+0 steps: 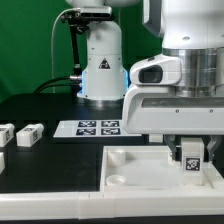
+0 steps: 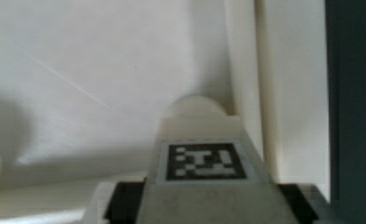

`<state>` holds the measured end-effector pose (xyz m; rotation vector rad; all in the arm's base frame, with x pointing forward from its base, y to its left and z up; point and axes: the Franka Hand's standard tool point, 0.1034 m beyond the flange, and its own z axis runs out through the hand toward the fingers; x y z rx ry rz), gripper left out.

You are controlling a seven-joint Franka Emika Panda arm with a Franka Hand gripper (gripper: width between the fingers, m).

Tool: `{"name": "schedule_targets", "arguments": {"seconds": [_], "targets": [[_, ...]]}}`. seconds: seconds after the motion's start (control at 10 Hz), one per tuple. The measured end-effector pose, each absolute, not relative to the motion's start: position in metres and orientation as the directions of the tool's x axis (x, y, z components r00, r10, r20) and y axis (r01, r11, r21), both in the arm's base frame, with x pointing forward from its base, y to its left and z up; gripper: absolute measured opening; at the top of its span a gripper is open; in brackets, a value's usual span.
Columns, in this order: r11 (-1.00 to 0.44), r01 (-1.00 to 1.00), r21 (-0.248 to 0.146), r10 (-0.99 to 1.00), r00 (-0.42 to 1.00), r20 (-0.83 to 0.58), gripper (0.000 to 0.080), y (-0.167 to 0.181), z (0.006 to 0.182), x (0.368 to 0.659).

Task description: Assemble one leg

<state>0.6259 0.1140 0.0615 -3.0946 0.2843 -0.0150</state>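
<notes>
My gripper (image 1: 190, 150) is shut on one leg (image 1: 190, 157), a small white post with a black-and-white tag facing the camera. It holds the leg upright over the right end of the large flat white panel (image 1: 140, 168); I cannot tell whether the leg touches it. In the wrist view the leg (image 2: 206, 140) fills the gap between the dark fingers (image 2: 130, 200), its tip pointing at the panel (image 2: 91, 90). A round socket (image 1: 117, 180) shows near the panel's left corner.
Two loose legs (image 1: 29, 133) lie on the black table at the exterior view's left, a third at the edge (image 1: 2, 159). The marker board (image 1: 97, 127) lies behind the panel. The robot base (image 1: 100, 60) stands at the back.
</notes>
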Motion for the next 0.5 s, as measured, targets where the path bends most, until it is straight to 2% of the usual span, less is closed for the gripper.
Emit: {"name": "schedule_targets", "arguments": {"seconds": [0.2, 0.5], "targets": [[-0.973, -0.228, -0.035, -0.228, 0.974, 0.005, 0.0289, 0.114, 0.061, 0.626], [-0.804, -0.594, -0.015, -0.595, 0.804, 0.011, 0.0290, 0.103, 0.061, 0.623]]}}
